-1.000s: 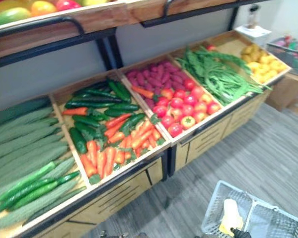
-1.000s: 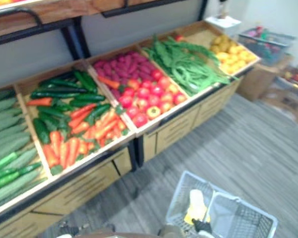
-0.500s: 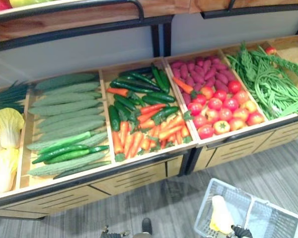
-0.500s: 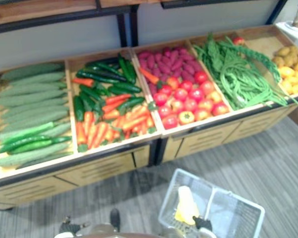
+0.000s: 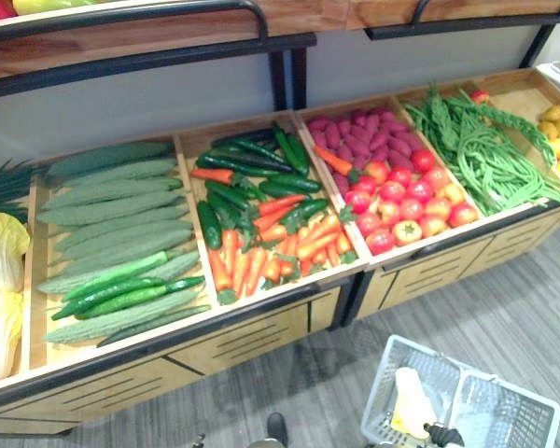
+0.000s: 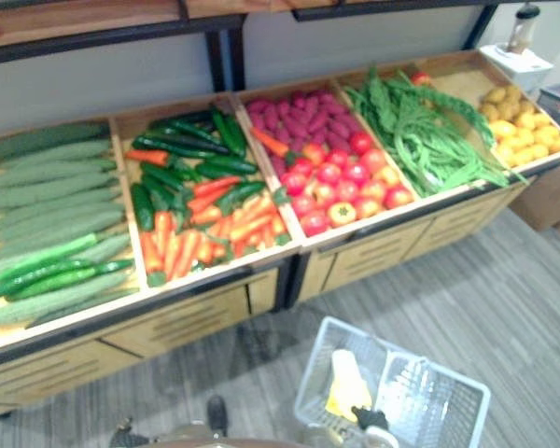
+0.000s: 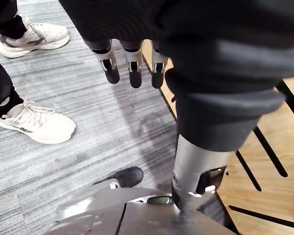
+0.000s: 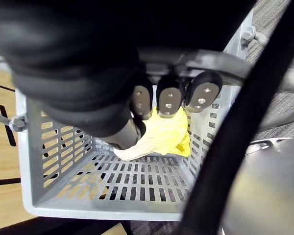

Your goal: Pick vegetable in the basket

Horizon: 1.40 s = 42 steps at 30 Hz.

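Bins on the counter hold green gourds, carrots, tomatoes and beans. One grey basket sits low before the counter, over the floor, well apart from the bins. One pale yellow vegetable lies inside it. The right hand has its fingers clenched round the basket's handle. The left hand hangs over the floor, fingers released and straight, near a person's two white shoes.

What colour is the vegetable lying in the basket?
The vegetable is pale yellow, clearest in right wrist view.
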### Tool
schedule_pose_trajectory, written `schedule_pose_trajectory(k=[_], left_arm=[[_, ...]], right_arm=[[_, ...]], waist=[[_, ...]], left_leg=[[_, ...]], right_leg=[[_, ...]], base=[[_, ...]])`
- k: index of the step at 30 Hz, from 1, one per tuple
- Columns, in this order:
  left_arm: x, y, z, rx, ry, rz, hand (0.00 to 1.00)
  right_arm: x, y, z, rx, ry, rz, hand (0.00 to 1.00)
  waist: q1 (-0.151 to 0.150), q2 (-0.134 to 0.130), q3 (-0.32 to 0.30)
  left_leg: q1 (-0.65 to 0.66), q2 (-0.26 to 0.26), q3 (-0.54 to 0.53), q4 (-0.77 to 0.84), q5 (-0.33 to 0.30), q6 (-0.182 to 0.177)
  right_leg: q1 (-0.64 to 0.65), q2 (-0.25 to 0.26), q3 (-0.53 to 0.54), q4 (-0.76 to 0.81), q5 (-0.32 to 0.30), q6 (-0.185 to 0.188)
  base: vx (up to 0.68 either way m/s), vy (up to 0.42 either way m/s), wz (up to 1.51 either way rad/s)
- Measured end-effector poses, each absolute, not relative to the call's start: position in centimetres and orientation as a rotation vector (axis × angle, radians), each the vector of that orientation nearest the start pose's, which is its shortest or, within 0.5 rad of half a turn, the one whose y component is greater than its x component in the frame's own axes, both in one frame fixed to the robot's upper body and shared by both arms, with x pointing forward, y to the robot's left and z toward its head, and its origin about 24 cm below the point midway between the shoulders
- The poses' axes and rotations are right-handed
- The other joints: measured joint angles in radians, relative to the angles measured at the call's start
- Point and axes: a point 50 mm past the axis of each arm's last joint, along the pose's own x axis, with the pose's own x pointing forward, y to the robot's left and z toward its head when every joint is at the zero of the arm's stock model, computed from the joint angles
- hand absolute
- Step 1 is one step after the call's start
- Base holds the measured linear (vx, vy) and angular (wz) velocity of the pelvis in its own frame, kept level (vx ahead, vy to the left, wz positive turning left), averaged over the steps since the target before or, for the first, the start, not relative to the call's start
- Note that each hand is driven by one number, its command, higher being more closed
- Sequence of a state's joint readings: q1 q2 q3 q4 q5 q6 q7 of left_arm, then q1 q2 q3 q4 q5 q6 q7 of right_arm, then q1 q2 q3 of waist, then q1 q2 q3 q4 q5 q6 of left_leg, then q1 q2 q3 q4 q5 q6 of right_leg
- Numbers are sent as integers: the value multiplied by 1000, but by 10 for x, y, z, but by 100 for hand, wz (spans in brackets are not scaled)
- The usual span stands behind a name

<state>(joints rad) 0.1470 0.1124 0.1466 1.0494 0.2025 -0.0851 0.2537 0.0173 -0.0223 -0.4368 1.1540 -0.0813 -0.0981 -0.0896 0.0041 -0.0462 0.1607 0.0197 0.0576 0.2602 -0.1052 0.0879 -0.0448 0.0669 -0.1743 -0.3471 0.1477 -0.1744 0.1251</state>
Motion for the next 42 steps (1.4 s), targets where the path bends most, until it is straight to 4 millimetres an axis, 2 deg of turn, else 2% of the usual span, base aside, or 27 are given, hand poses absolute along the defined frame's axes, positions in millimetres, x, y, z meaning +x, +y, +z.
schedule_pose_trajectory(k=[4,6,8,11,17,22,26,32,36,39,42], left_arm=[[105,220,-130,442,802,316,0],[122,210,-117,487,664,279,0],[130,199,-111,508,589,234,0],[133,184,-107,510,540,154,0],[128,132,-93,487,405,-346,0],[138,112,-66,386,267,-450,0],[142,111,-47,373,176,-492,0],[158,113,-16,396,12,-451,0],[188,143,24,590,-201,-264,0],[206,161,41,746,-302,-143,0],[216,169,53,821,-358,-70,0]], right_arm=[[96,-205,-162,63,1063,-429,100],[96,-205,-162,46,1058,-428,100],[97,-205,-161,41,1052,-423,100],[98,-205,-161,33,1042,-416,100],[100,-208,-160,23,1035,-414,100],[95,-214,-160,11,1043,-426,100],[94,-217,-159,1,1044,-433,100],[95,-217,-159,-1,1042,-433,100],[96,-217,-159,-3,1042,-431,100],[94,-218,-159,-5,1044,-432,100],[94,-221,-159,-9,1043,-432,100]], waist=[[0,-4,1],[-1,-4,1],[-3,-4,1],[-6,-4,1],[-30,9,-6],[-37,27,-19],[-43,41,-29],[-58,42,-31],[-57,48,-35],[-58,53,-38],[-58,57,-40]], left_leg=[[-5,-13,-19,0,-3,1],[-2,-14,-26,0,-4,-2],[2,-10,-26,0,-7,-5],[3,-4,-25,0,-9,-8],[19,10,8,0,-18,-16],[21,14,19,0,-23,-17],[21,16,26,0,-28,-22],[21,16,31,1,-28,-23],[19,26,36,0,-28,-23],[19,30,38,0,-28,-23],[19,31,38,0,-28,-23]], right_leg=[[14,1,-6,-15,7,-3],[27,4,-12,-25,6,-6],[31,8,-11,-25,2,-11],[30,15,-8,-25,-1,-17],[25,26,29,-25,-3,-21],[23,30,41,-41,-3,-21],[23,33,47,-43,-3,-21],[19,34,59,-44,-3,-21],[9,44,76,-43,5,-33],[6,48,79,-41,6,-35],[5,48,81,-40,7,-36]], base=[[113,4,13],[71,-16,10],[20,-10,1],[4,-9,-1],[-2,-6,-15],[12,5,-10],[54,-7,-5],[46,-5,-4],[-7,-1,-9],[-36,0,-5],[-42,14,-1]])
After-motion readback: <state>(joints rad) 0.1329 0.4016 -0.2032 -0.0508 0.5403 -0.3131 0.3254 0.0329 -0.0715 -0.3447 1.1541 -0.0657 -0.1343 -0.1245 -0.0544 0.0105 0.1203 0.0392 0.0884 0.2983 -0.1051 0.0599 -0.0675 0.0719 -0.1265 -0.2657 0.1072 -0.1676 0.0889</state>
